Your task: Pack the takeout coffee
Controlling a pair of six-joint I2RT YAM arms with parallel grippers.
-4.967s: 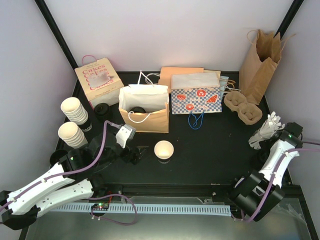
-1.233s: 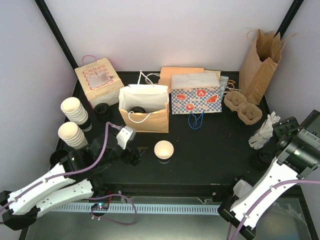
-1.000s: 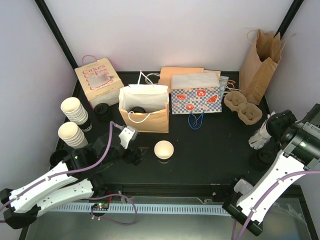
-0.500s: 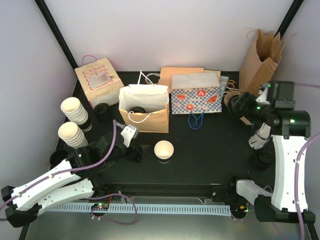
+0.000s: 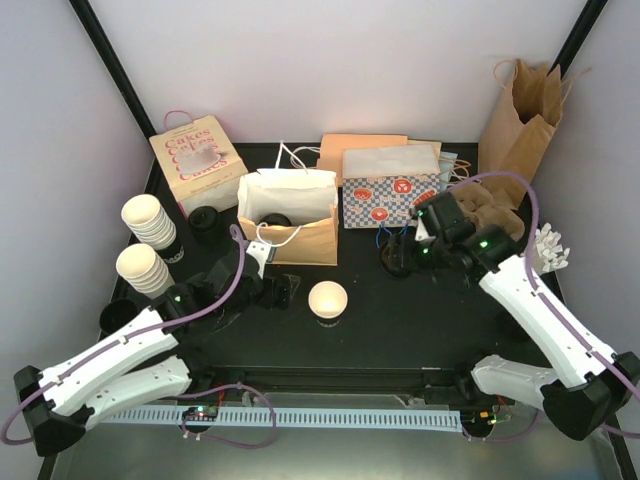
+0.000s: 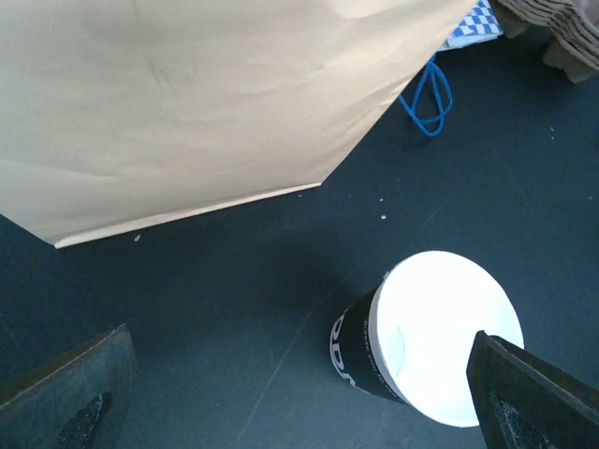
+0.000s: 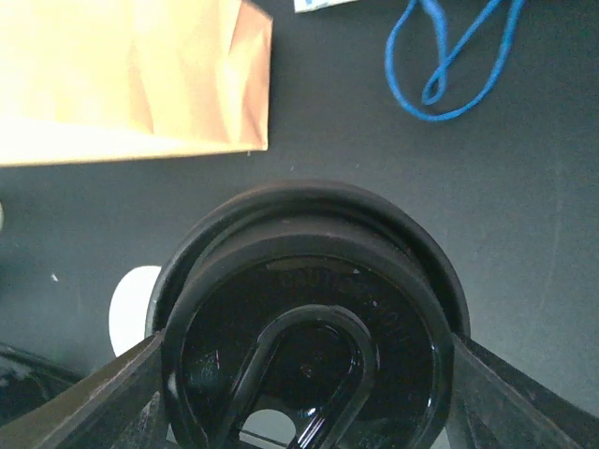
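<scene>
A lidless paper cup [image 5: 328, 300] with a white inside and a dark printed side [image 6: 440, 337] stands at mid-table. My left gripper [image 5: 278, 293] is open just left of it, and the cup sits by the right finger in the left wrist view, gripper [image 6: 299, 402]. My right gripper [image 5: 400, 258] is shut on a round black lid [image 7: 309, 309], held flat above the table in front of the checkered bag [image 5: 392, 190]. Inside the open kraft bag [image 5: 290, 235] a round black top [image 5: 275, 218] shows. I cannot tell whether it is the takeout coffee.
Two stacks of lidless cups [image 5: 146, 245] stand at the left, with loose black lids [image 5: 205, 220] nearby. A Cakes box [image 5: 197, 160] is at the back left. A pulp cup carrier [image 5: 485, 215] and a tall brown bag [image 5: 520, 120] are at the back right.
My right arm has swung from the table's right edge leftward to mid-table, carrying the black lid. My left gripper has edged slightly up and toward the cup.
</scene>
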